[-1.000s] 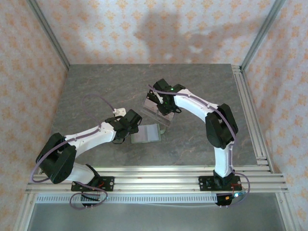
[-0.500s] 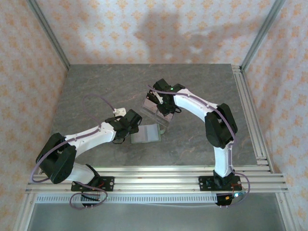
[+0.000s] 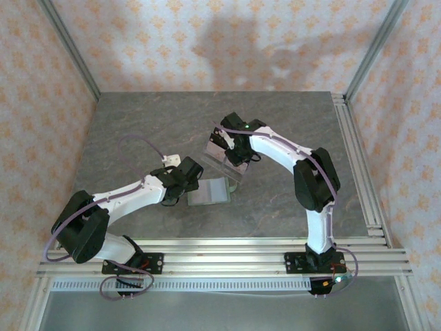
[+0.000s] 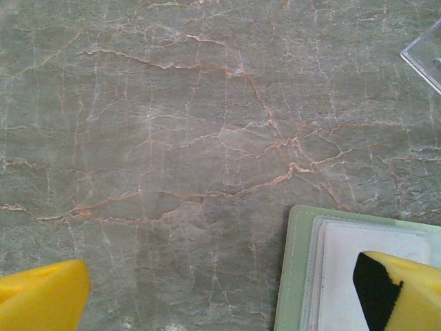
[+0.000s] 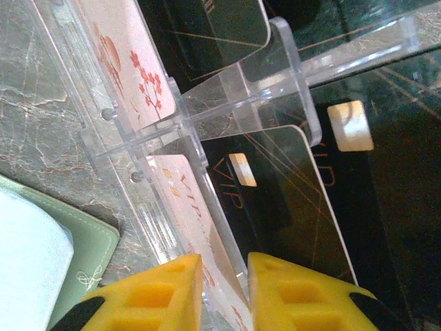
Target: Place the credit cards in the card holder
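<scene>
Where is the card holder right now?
In the top view, the card holder lies centrally, beside the left gripper and just nearer than the clear stand.

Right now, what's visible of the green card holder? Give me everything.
The card holder is a sage-green wallet, soft and leather-like, with a seamed rim and a whitish panel on its upturned face; one corner bears a bow mark. It lies flat on the marbled table, a bare strip from the clear stand. The open left gripper straddles one edge, one yellow finger above the panel; contact can't be judged.
</scene>
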Controlling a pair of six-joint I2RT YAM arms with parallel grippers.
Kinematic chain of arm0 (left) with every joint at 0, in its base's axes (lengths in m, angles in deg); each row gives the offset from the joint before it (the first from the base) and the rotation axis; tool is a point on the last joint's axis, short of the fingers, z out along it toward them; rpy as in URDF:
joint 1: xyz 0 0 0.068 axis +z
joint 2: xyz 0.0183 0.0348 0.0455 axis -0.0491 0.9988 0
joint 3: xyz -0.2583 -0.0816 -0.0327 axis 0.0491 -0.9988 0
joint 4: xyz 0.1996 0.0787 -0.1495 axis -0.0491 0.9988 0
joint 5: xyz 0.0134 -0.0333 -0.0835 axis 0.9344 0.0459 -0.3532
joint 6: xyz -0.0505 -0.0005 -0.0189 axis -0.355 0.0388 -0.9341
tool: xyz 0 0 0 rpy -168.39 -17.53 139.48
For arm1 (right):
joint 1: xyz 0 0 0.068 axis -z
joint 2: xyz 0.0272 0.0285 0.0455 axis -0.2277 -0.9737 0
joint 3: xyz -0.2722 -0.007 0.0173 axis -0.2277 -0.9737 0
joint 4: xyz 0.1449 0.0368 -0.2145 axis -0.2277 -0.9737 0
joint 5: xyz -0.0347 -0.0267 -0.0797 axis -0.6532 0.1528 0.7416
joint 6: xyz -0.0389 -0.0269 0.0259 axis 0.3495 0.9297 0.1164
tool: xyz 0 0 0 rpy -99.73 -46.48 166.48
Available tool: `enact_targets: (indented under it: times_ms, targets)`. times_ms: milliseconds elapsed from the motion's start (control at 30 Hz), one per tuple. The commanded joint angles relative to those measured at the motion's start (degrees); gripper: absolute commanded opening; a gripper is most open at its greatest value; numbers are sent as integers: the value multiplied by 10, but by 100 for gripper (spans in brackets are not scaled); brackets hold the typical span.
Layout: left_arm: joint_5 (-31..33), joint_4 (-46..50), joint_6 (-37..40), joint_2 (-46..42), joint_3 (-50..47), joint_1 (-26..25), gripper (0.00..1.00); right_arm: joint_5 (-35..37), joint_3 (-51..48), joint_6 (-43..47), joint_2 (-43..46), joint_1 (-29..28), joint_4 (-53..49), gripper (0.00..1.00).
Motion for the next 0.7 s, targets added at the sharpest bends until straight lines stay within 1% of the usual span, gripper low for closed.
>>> enact_targets:
  times_ms: [0, 133, 267, 467, 667]
  targets:
    - [5, 3, 0, 1, 2, 3, 100, -12, 14, 2, -7, 6, -28, 18]
    - [7, 3, 0, 1, 3, 2, 100, -25, 18, 9, -9, 7, -36, 10]
    - [5, 3, 0, 0, 3, 3, 100, -30, 18, 11, -9, 9, -39, 5]
    - [4, 3, 2, 1, 4, 2, 100, -33, 26, 14, -1, 13, -46, 2]
    - [3, 2, 1, 3, 5, 2, 100, -55, 52, 36, 0, 16, -62, 1]
